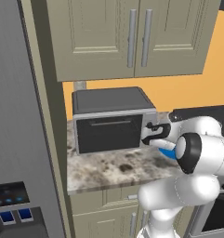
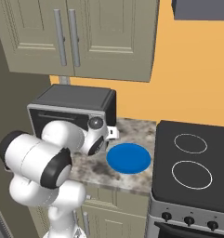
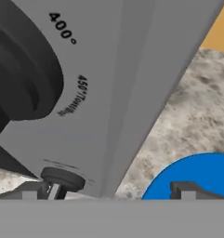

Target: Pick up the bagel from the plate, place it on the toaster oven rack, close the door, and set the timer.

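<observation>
The toaster oven sits on the speckled stone desk under the beige wall cabinets, with its door shut upright and the thin silver handle running across the top of the dark panel. The hand is at the oven's right-hand control panel, at the height of the knobs, with the white arm reaching in from the lower right of the left base view. In the hand view the camera is pressed close to that panel: a large dark knob fills the upper left, printed temperature marks curve beside it on the grey face, and a second dark knob of the oven shows near the bottom. The two fingertips stand far apart at the bottom of that view, so the hand is spread wide and grips nothing. The plate lies flat on the desk just to the right of the oven, between it and the black stovetop, and its blue surface is bare in the right base view. The bagel and the toaster oven rack are behind the closed door, so I cannot tell how they lie. A grey refrigerator stands to the left of the desk.
</observation>
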